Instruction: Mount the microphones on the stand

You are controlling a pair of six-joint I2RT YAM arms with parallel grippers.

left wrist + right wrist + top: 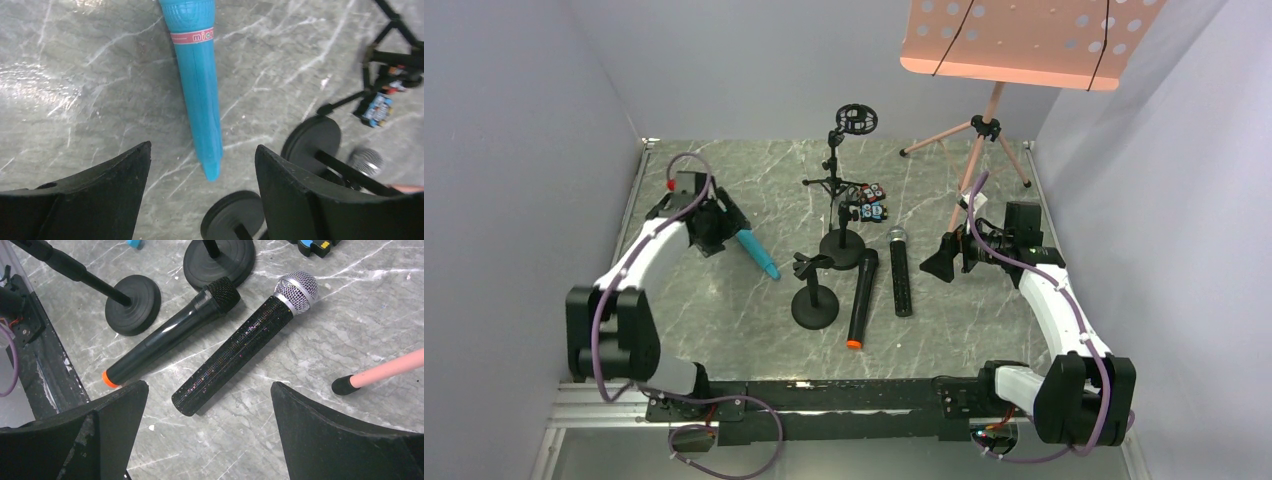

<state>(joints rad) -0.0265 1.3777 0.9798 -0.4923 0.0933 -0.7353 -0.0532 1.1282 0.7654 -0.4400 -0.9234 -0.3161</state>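
Note:
The light blue microphone (758, 254) lies flat on the marble at the left; it also shows in the left wrist view (199, 85), its narrow end towards the camera. My left gripper (722, 228) (202, 155) is open just above it, empty. The black microphone with the orange end (862, 297) (167, 339) and the glittery black one with the silver mesh head (899, 270) (245, 342) lie side by side at the centre. A short black stand with a clip (814, 290) and a second round-base stand (842, 240) are next to them. My right gripper (944, 258) (210, 390) is open and empty to their right.
A taller tripod stand with a shock-mount ring (854, 120) stands at the back, small coloured figures lying by its foot. A pink music stand (984, 130) stands at the back right, one foot (345, 385) near my right gripper. Grey walls enclose the table.

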